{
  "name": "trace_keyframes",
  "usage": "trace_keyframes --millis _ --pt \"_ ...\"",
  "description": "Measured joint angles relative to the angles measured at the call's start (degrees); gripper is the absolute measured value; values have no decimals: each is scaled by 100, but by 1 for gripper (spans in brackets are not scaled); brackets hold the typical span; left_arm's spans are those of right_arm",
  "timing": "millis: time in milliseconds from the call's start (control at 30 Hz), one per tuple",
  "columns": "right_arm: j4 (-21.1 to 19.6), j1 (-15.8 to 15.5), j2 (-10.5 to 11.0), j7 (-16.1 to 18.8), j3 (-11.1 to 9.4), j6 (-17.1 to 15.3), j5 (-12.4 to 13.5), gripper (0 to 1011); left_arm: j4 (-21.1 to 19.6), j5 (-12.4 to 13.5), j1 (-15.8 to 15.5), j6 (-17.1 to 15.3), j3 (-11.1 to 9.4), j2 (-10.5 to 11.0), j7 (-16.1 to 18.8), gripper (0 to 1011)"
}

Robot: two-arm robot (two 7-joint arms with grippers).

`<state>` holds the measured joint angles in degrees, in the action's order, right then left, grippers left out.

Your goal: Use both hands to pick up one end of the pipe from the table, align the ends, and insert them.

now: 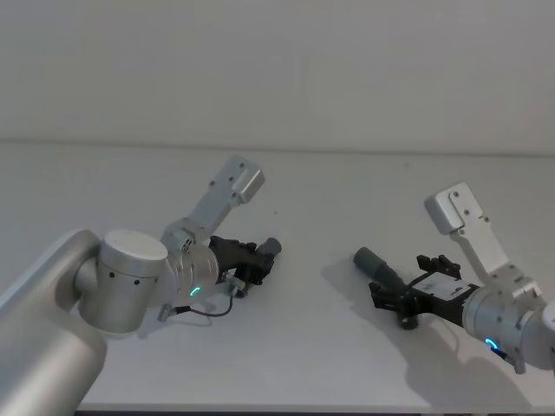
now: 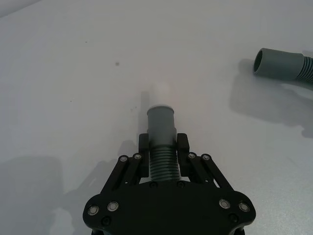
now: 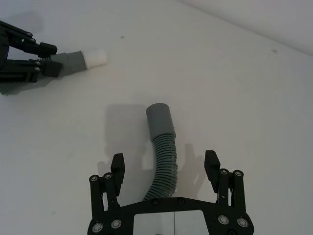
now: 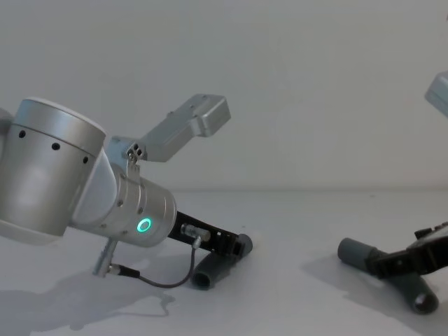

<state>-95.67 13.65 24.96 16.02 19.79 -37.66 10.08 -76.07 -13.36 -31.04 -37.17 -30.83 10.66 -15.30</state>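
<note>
Head view: two pipe pieces well apart on one white table [image 1: 303,355], one at each gripper. Clamped by its ribs in the closed left gripper [image 2: 163,144], the short elbow [image 2: 161,122], long axis in line with the gripper, white tip [image 3: 97,58] aimed toward the right arm's side. Between the wide-spread jaws of the right gripper [image 3: 165,161], clear of both, the long ribbed bend [image 3: 164,156] on the table, smooth cuff [image 3: 160,117] pointing away from the palm.

Robotics lab bench. Evidence: plain white table [image 1: 312,364], bare pale wall [image 1: 277,61], silver robot arm [image 4: 56,175] with green ring light.
</note>
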Motion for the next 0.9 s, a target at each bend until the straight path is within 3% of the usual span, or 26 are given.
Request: trace_keyframes --millis 900 --pt "204 163 -245 165 32 -394 14 1001 0 0 0 0 0 0 0 323"
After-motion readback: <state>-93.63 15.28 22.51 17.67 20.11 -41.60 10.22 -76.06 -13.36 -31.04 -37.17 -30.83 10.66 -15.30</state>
